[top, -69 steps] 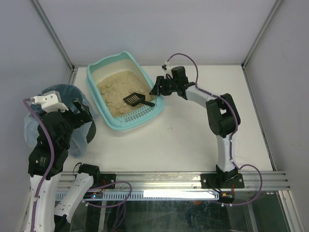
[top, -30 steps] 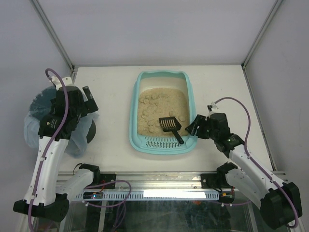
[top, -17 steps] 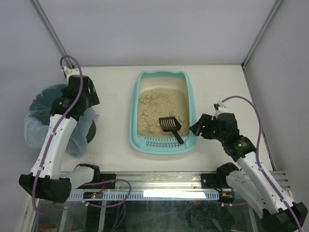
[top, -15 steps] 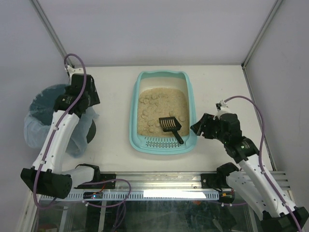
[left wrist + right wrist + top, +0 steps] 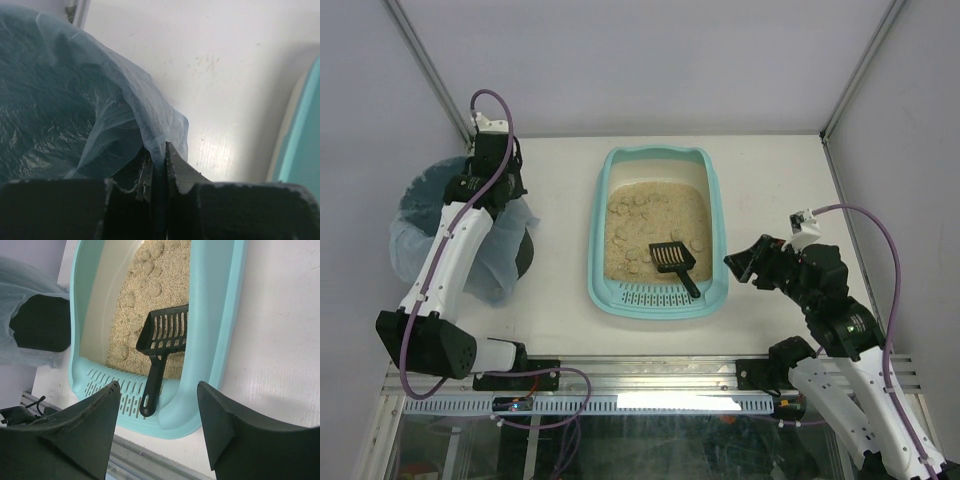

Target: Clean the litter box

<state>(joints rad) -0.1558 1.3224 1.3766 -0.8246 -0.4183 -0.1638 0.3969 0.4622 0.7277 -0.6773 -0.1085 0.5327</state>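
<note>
At far left stands a bin [image 5: 516,262] lined with a bluish bag [image 5: 75,100]. The left gripper [image 5: 159,150] is pressed nearly together, pinching the bag's rim on the side facing the litter box [image 5: 594,260]. The box lies mid-bench [image 5: 560,200], grate [image 5: 655,296] at the near end. A black scoop [image 5: 672,260] rests on the litter [image 5: 650,215], its handle over the grate. Just right of the box, not touching it, the right gripper [image 5: 159,387] hovers spread wide.
</note>
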